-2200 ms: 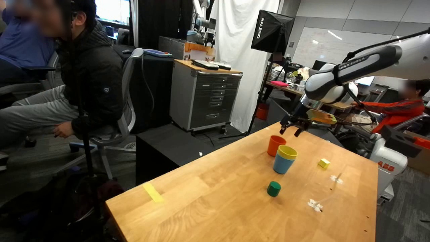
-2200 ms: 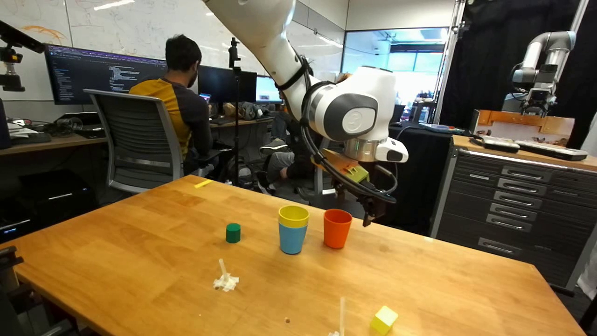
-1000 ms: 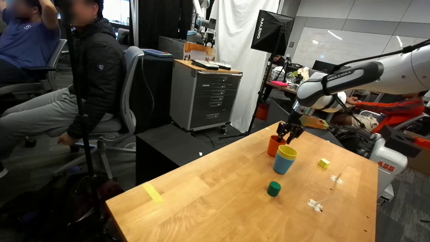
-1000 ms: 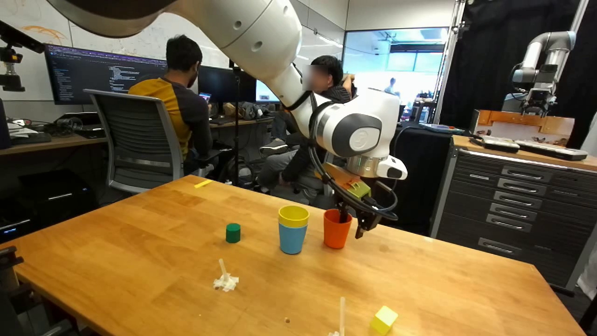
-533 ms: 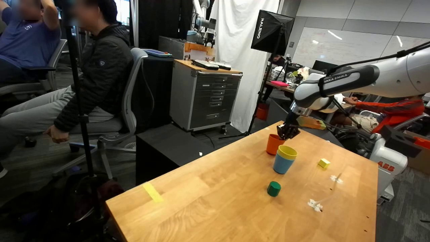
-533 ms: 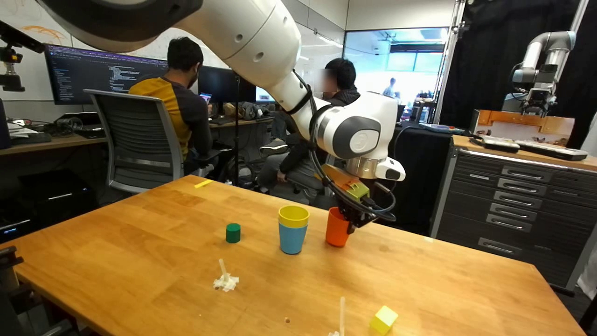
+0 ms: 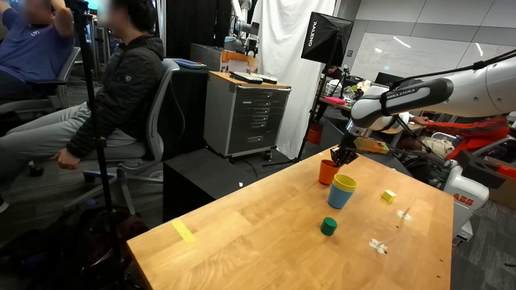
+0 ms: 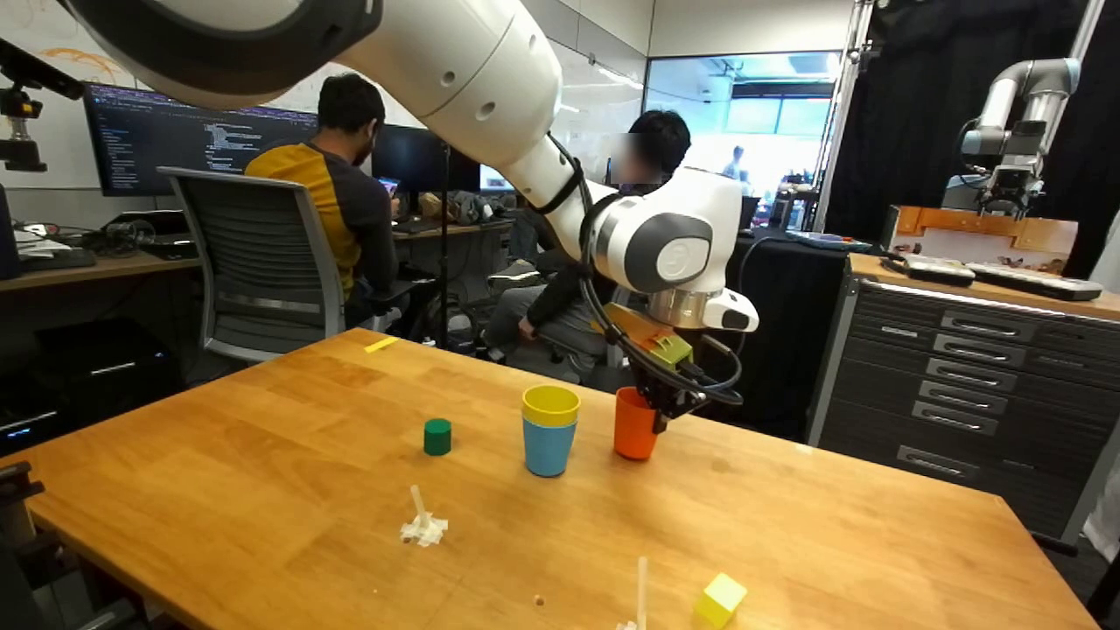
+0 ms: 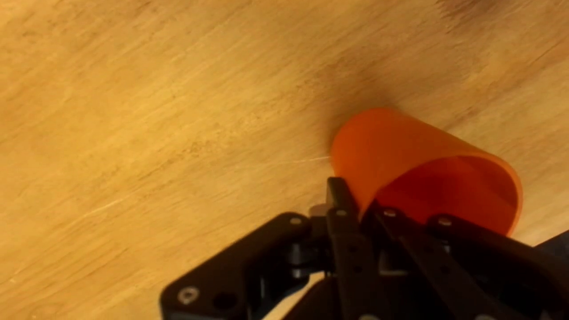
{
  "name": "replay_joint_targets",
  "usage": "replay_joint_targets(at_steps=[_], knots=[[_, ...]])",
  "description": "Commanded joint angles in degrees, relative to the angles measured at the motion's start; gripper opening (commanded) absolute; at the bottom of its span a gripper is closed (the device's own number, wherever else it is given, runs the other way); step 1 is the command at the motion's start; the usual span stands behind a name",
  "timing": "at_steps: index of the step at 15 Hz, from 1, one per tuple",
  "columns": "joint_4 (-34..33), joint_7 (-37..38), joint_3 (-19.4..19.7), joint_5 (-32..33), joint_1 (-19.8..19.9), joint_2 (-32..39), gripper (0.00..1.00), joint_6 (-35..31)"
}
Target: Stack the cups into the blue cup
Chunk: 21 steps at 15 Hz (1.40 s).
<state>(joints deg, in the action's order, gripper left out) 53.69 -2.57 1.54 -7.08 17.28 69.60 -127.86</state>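
The orange cup (image 7: 327, 172) is near the table's edge, close to the nested cups. My gripper (image 9: 358, 208) is shut on its wall in the wrist view, with one of the fingers (image 9: 341, 193) outside the cup and the other inside its mouth, its tip hidden. In both exterior views the yellow cup (image 8: 551, 404) sits inside the blue cup (image 8: 548, 451), only its upper part showing above the blue rim. That pair is upright beside the orange cup. Whether the orange cup's base touches the table I cannot tell.
A dark green block (image 8: 437, 437) stands on the table (image 8: 289, 490) past the nested cups. A yellow cube (image 8: 722, 599) lies elsewhere on it. Two thin clear sticks rise from white tape (image 8: 424, 528) on the tabletop.
My gripper has come down over the orange cup's rim and closed on its wall. The orange cup has shifted slightly, a little higher in both exterior views. The yellow and blue cups have not moved.
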Motion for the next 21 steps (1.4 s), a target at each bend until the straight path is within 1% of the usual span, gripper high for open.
replay_joint_targets(at_steps=[1,5,7,10,15,17,21], knots=[[-0.28,1.31,1.34,1.19,-1.01,-1.33,0.05,-0.47],[4.73,0.68,1.37,1.71,-1.82,-6.42,0.05,-4.91],[8.43,0.43,1.34,2.63,-2.65,-9.88,0.05,-7.52],[16.24,0.2,1.55,4.81,-4.8,-16.07,0.04,-12.35],[27.57,-0.09,2.0,7.96,-8.28,-23.82,0.04,-18.0],[32.33,-1.61,0.61,7.45,-8.34,-27.04,0.04,-20.16],[42.01,-5.78,-2.6,5.44,-7.12,-34.63,0.04,-21.21]])
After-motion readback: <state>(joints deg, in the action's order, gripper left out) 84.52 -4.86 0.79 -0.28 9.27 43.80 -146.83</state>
